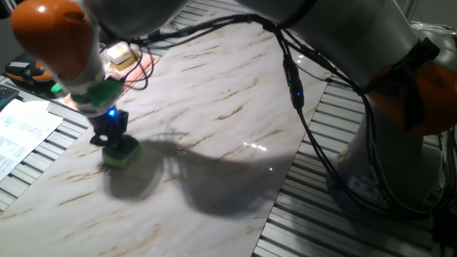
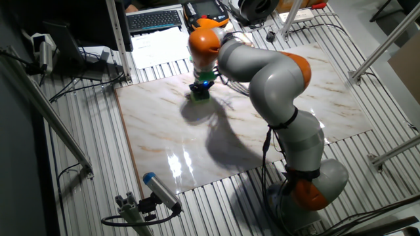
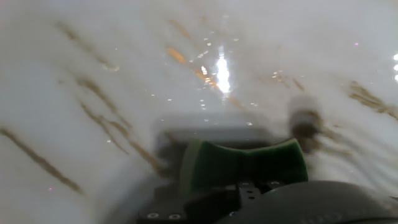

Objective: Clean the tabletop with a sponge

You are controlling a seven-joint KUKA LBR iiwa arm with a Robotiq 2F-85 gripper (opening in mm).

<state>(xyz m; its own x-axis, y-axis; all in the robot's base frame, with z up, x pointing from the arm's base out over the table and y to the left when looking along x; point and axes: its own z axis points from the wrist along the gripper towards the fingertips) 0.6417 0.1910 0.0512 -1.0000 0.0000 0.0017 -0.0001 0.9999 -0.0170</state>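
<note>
The green sponge (image 1: 121,155) lies pressed flat on the white marble-look tabletop (image 1: 214,93) near its left edge. My gripper (image 1: 111,139) stands straight above it, shut on the sponge from the top. In the other fixed view the sponge (image 2: 199,95) sits under the gripper (image 2: 199,89) near the slab's far edge (image 2: 157,85). The hand view shows the sponge (image 3: 242,163) with its pinched waist against the glossy tabletop (image 3: 124,74), just ahead of the gripper body; the fingertips themselves are hidden.
A pale yellow sponge block (image 1: 120,53) and an orange cloth (image 1: 143,68) lie at the slab's far left corner. Papers (image 1: 21,132) lie on the grey slatted surface (image 1: 335,214) to the left. The arm's cables (image 1: 293,78) hang over the slab. A keyboard (image 2: 154,19) lies beyond the far edge.
</note>
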